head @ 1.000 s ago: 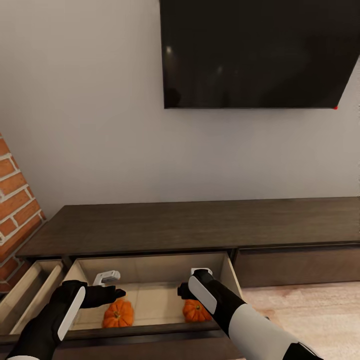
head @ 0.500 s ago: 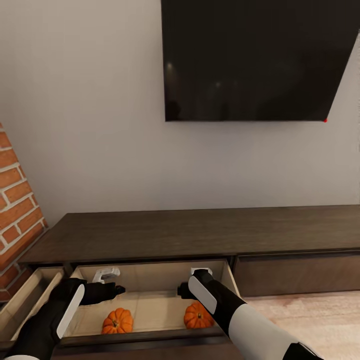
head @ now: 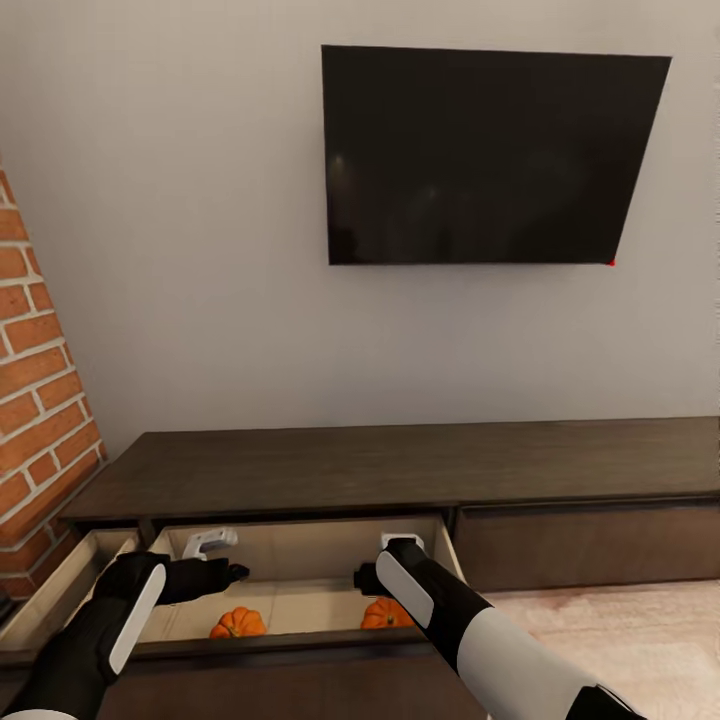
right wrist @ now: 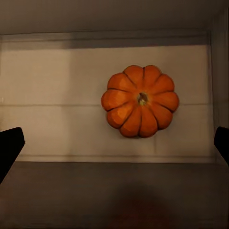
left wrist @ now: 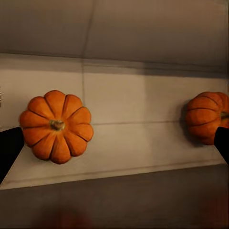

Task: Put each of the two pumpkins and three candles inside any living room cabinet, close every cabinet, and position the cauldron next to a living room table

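Pumpkins (head: pixel 238 623) (head: pixel 388 614) lay in the open cabinet drawer (head: pixel 300 560), below wide-spread, empty left gripper (head: pixel 208 545) and right gripper (head: pixel 400 544) fingers. Each was judged light, rigid, smooth, best grasped across the ribbed sides.

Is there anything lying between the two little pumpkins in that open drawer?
No. In the left wrist view, only bare pale drawer floor separates the left pumpkin from the right pumpkin; the head view shows the same.
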